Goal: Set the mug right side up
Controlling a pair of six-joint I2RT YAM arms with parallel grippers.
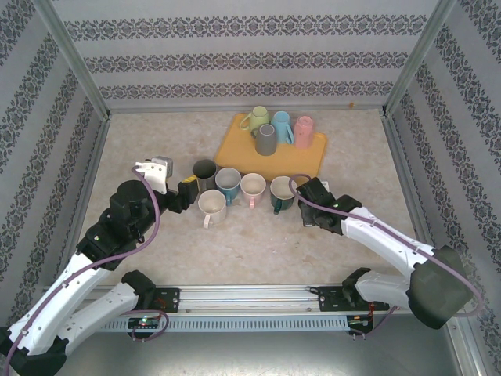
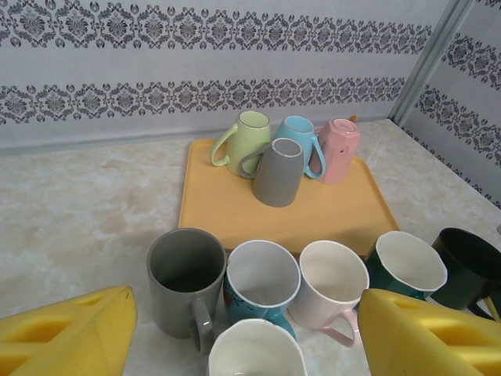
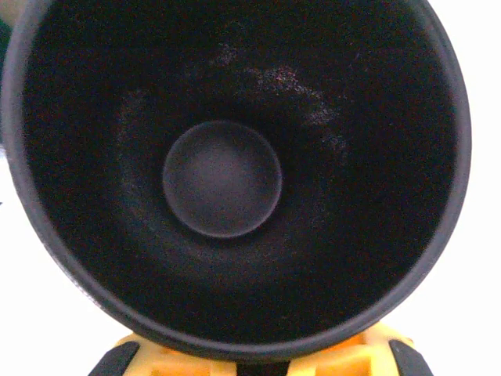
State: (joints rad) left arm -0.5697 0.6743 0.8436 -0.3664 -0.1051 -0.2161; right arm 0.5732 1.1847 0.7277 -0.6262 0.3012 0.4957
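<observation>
Lab test booth: wallpapered panels, aluminium frame posts, marble-look tabletop.

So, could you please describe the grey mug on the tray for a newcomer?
Find the yellow tray at the back of the table, where four mugs cluster. The grey mug stands alone in front of the rest: a green mug, a blue mug and a pink mug.

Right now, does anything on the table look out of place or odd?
The green mug, blue mug, pink mug and grey mug on the yellow tray stand upside down, unlike the upright mugs in front. Pale specks, maybe dust, show inside the black mug in the right gripper.
</observation>
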